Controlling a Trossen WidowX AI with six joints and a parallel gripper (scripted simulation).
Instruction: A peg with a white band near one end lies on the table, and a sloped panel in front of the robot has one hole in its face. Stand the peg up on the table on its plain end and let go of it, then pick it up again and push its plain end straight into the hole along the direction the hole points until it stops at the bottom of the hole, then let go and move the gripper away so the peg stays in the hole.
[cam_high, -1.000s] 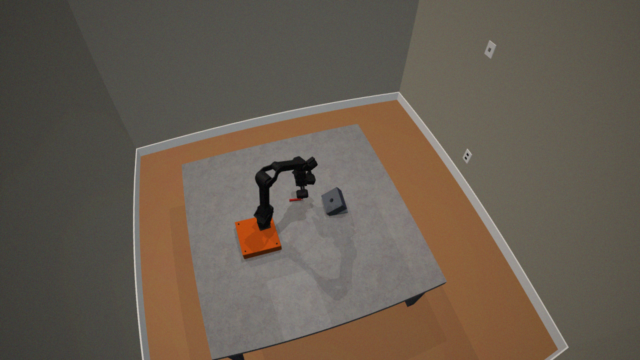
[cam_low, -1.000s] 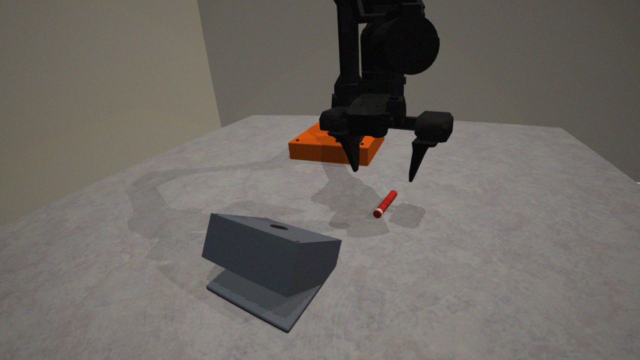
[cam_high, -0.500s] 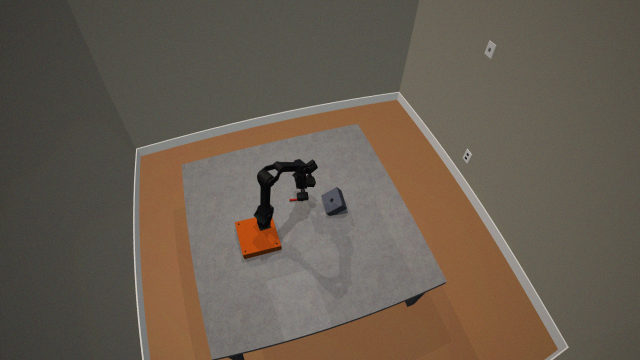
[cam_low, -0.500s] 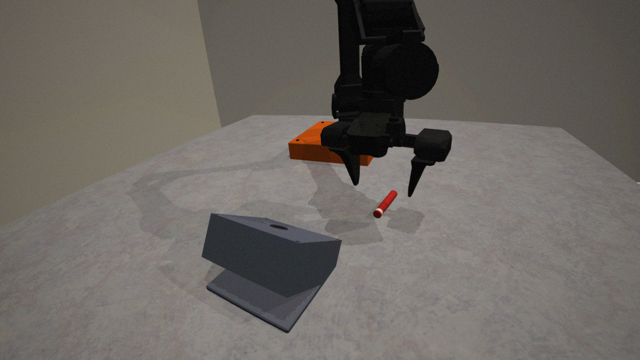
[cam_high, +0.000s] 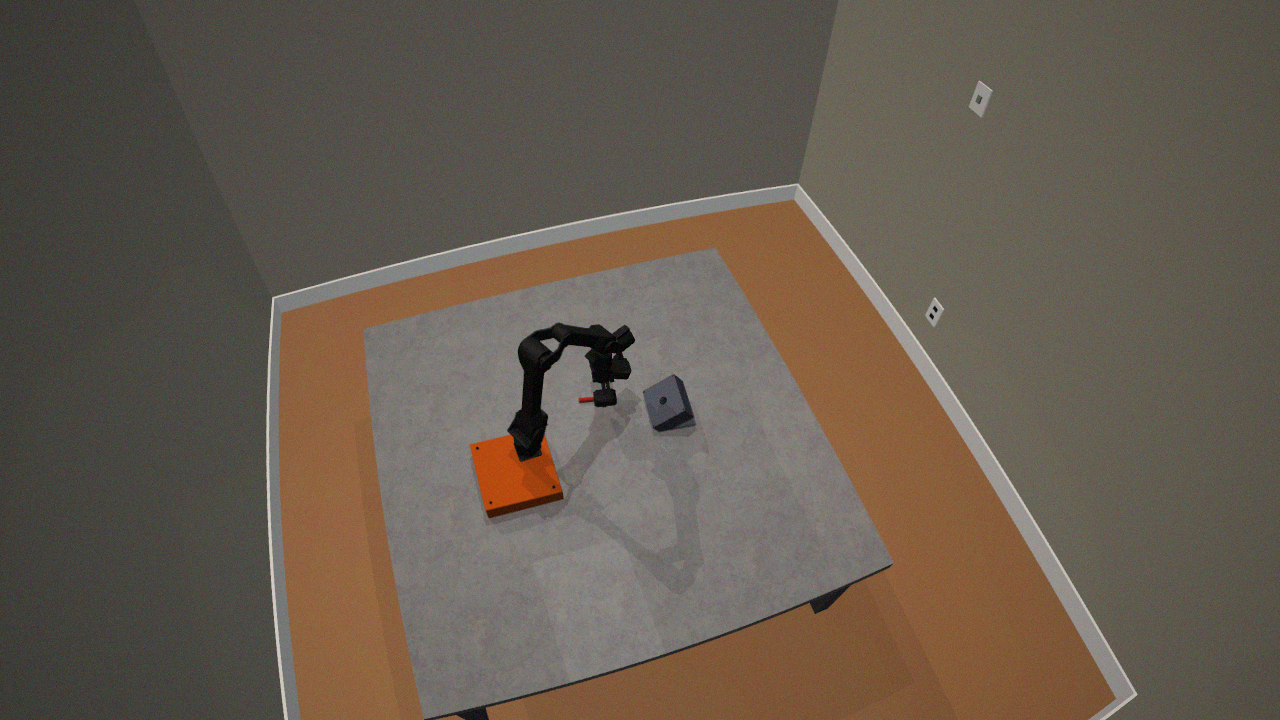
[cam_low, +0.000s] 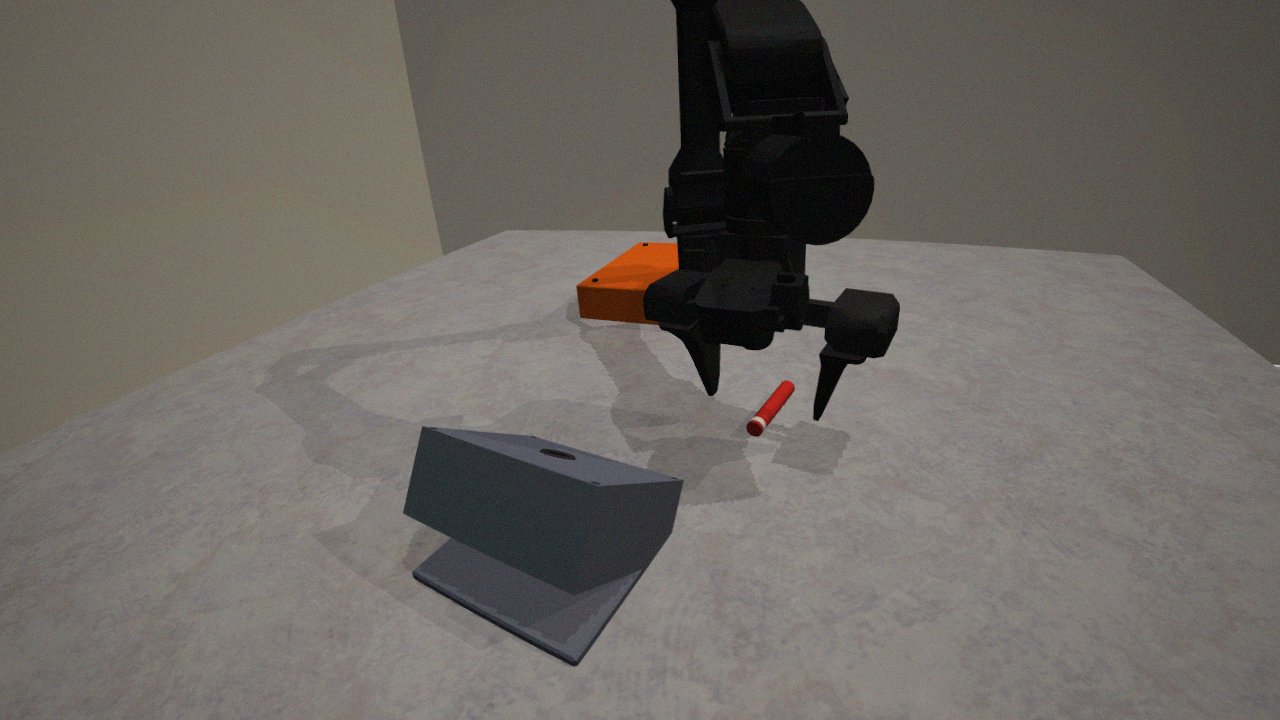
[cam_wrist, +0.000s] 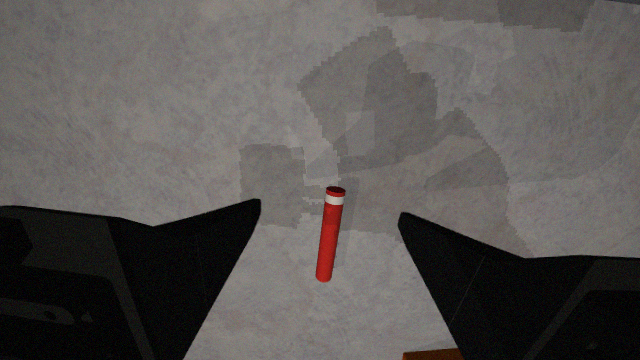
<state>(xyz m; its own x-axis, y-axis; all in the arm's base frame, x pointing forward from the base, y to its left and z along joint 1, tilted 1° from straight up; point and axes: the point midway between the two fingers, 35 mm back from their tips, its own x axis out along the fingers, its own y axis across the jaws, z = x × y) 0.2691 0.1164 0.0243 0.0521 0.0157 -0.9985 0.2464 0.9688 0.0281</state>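
Note:
A red peg (cam_high: 586, 400) (cam_low: 772, 406) (cam_wrist: 329, 240) lies on its side on the table, its white-banded end toward the side of the panel. My gripper (cam_low: 765, 407) (cam_wrist: 331, 212) is open and empty and points down just above the peg, with one finger on each side of it. In the top view the gripper hides the banded end. The grey sloped panel (cam_high: 677, 411) (cam_low: 537, 519) stands on the table beyond the banded end. Its one hole (cam_high: 663, 400) (cam_low: 558, 454) shows dark and empty in the tilted face.
The orange base block (cam_high: 512, 474) (cam_low: 617, 284) (cam_wrist: 432, 354) carries the arm, on the plain-end side of the peg. The panel's thin foot plate (cam_low: 537, 595) lies flat on the grey table (cam_high: 760, 528) (cam_low: 984, 537). Shadows of the arm fall around the peg.

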